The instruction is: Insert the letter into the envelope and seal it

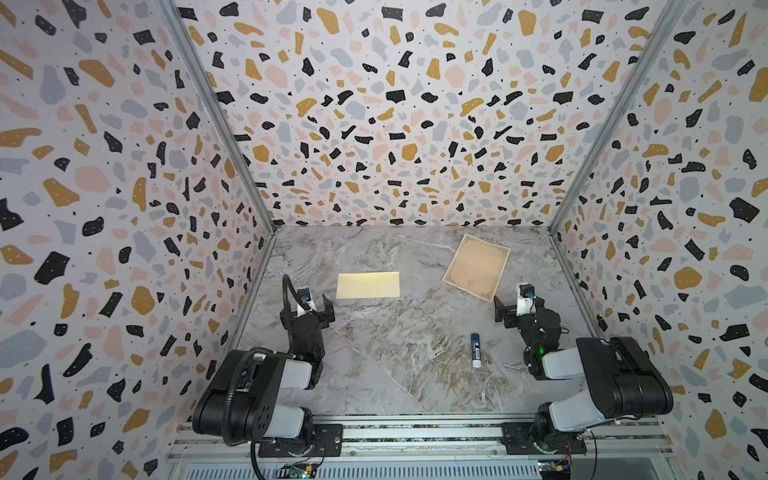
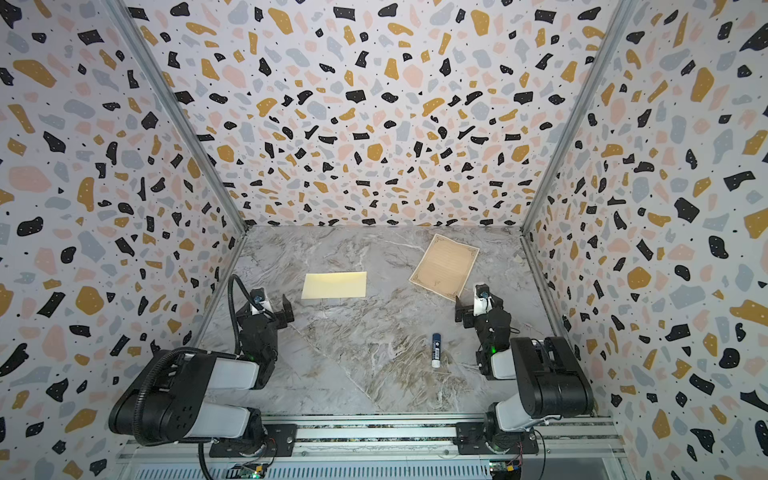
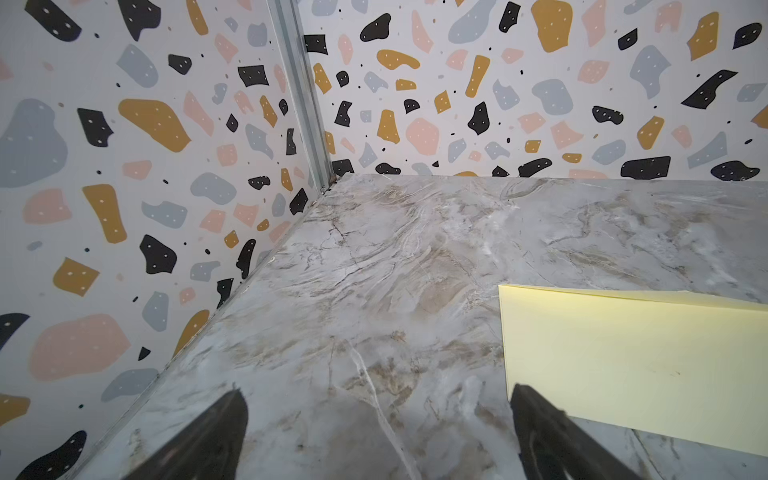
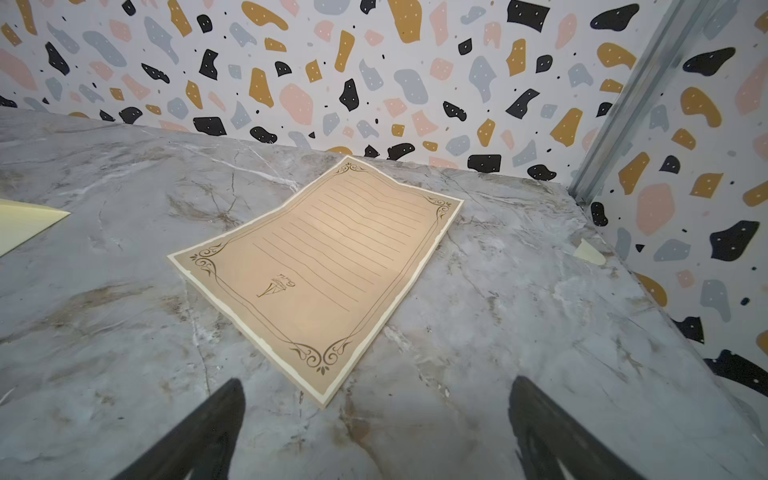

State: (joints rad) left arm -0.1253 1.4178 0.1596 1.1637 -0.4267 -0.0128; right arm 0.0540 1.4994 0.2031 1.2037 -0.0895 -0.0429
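Your left pincer gapes near the envelope, right pincer gapes near the letter; both papers flat on the worktop

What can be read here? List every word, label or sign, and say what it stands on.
Tan ruled paper letter with scrollwork border: a short script word beside a small emblem, too blurred to read.
Blue-and-white glue stick: label print, too small to read.
Pale yellow paper envelope: no writing shows.
Nothing legible.

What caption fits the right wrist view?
Open right tool faces the unfolded letter lying flat on the marble table.
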